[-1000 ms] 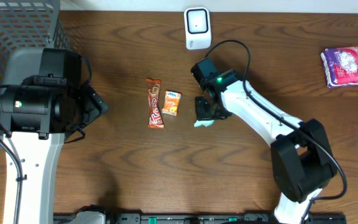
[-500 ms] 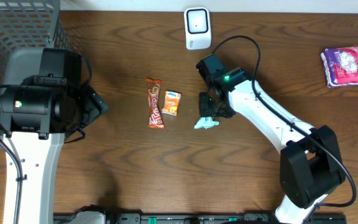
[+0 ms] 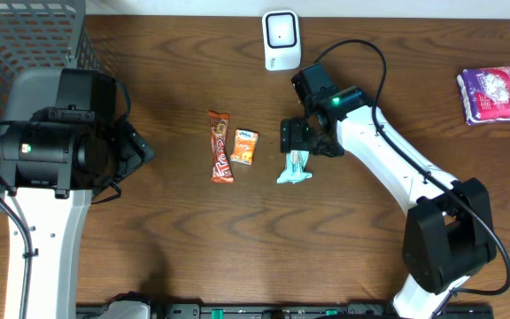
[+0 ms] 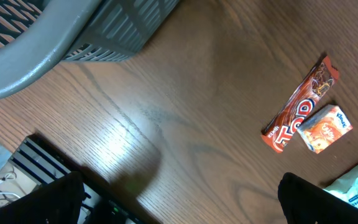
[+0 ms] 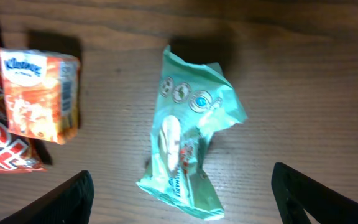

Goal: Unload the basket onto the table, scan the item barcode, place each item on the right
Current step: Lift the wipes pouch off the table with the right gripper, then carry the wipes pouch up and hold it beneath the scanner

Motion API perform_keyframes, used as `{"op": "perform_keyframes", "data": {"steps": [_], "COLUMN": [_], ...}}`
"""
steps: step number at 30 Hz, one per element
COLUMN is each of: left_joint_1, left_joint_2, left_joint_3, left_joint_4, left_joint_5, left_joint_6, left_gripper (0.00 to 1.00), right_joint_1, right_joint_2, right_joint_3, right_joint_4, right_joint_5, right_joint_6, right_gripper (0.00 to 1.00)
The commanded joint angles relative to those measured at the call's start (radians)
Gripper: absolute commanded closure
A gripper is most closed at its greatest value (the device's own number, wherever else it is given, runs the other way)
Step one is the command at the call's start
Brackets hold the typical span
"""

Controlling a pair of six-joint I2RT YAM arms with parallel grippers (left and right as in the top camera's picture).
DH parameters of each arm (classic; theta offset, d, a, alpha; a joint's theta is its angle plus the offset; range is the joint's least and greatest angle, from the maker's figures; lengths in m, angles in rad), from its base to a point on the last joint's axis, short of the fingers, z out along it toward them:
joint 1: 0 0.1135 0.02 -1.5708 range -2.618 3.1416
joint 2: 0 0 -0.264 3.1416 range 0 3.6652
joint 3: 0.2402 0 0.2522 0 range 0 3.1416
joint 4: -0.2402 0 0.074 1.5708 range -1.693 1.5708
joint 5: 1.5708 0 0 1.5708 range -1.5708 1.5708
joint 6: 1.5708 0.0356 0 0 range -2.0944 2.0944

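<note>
On the brown wooden table (image 3: 175,239) a crumpled mint-green plastic packet (image 3: 295,167) lies flat, near the middle and a little toward the right arm. The right gripper (image 3: 304,137) hangs just above the upper end of the packet. In the right wrist view its two dark fingers (image 5: 67,196) stand wide apart at both sides of the packet and do not touch it, so the jaws are open and hold nothing. The white box-shaped barcode scanner (image 3: 281,40) stands at the far edge, well apart from the packet. Left of the packet lie a small orange tissue pack (image 3: 244,147) and, touching it, a long red-brown chocolate bar wrapper (image 3: 221,147). The left gripper (image 4: 180,186) is beside the grey wire basket (image 3: 25,44), its jaws open and empty.
</note>
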Motion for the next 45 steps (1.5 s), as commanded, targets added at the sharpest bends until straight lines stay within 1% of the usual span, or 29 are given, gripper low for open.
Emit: {"op": "perform_keyframes", "data": {"steps": [1, 6, 8, 11, 15, 21, 24, 26, 29, 30, 31, 32, 33, 37, 41, 45], "left_joint_1": [0.005, 0.005, 0.005, 0.005, 0.005, 0.005, 0.005, 0.005, 0.005, 0.005, 0.005, 0.005, 0.005, 0.005, 0.005, 0.005], "left_joint_2": [-0.011, -0.011, -0.011, -0.011, -0.011, -0.011, -0.011, -0.011, -0.011, -0.011, -0.011, -0.011, -0.011, -0.011, -0.011, -0.011], "left_joint_3": [0.000, 0.000, 0.000, 0.000, 0.000, 0.000, 0.000, 0.000, 0.000, 0.000, 0.000, 0.000, 0.000, 0.000, 0.000, 0.000], "left_joint_4": [-0.006, -0.006, -0.006, -0.006, -0.006, -0.006, -0.006, -0.006, -0.006, -0.006, -0.006, -0.006, -0.006, -0.006, -0.006, -0.006], "left_joint_5": [-0.013, -0.013, -0.013, -0.013, -0.013, -0.013, -0.013, -0.013, -0.013, -0.013, -0.013, -0.013, -0.013, -0.013, -0.013, -0.013], "left_joint_6": [-0.009, -0.009, -0.009, -0.009, -0.009, -0.009, -0.009, -0.009, -0.009, -0.009, -0.009, -0.009, -0.009, -0.009, -0.009, -0.009], "left_gripper": [0.01, 0.01, 0.01, 0.01, 0.01, 0.01, 0.01, 0.01, 0.01, 0.01, 0.01, 0.01, 0.00, 0.01, 0.01, 0.01], "right_joint_1": [-0.001, 0.010, 0.015, 0.018, 0.016, 0.023, 0.023, 0.022, 0.022, 0.022, 0.022, 0.021, 0.021, 0.010, -0.018, -0.047], "right_joint_2": [-0.020, -0.019, -0.019, -0.019, -0.019, -0.018, -0.018, -0.018, -0.018, -0.018, -0.020, -0.022, -0.024, -0.033, -0.042, -0.042], "right_joint_3": [0.019, 0.019, 0.018, 0.009, -0.024, -0.159, -0.246, -0.327, -0.354, -0.353, -0.351, -0.345, -0.338, -0.286, -0.190, -0.108], "right_joint_4": [0.024, 0.061, 0.054, 0.038, 0.058, 0.181, 0.272, 0.361, 0.389, 0.391, 0.392, 0.391, 0.391, 0.373, 0.363, 0.381], "right_joint_5": [-0.015, -0.005, 0.048, 0.132, 0.135, 0.108, 0.104, 0.053, 0.007, 0.003, -0.002, -0.008, -0.016, -0.055, -0.150, -0.172], "right_joint_6": [0.003, -0.013, -0.016, -0.015, 0.032, 0.057, 0.073, 0.078, 0.079, 0.078, 0.078, 0.078, 0.075, 0.066, 0.001, 0.000], "right_gripper": [0.13, 0.16, 0.17, 0.21, 0.28, 0.27, 0.28, 0.45, 0.75, 0.82, 0.87, 0.95, 0.99, 0.99, 0.99, 0.99]}}
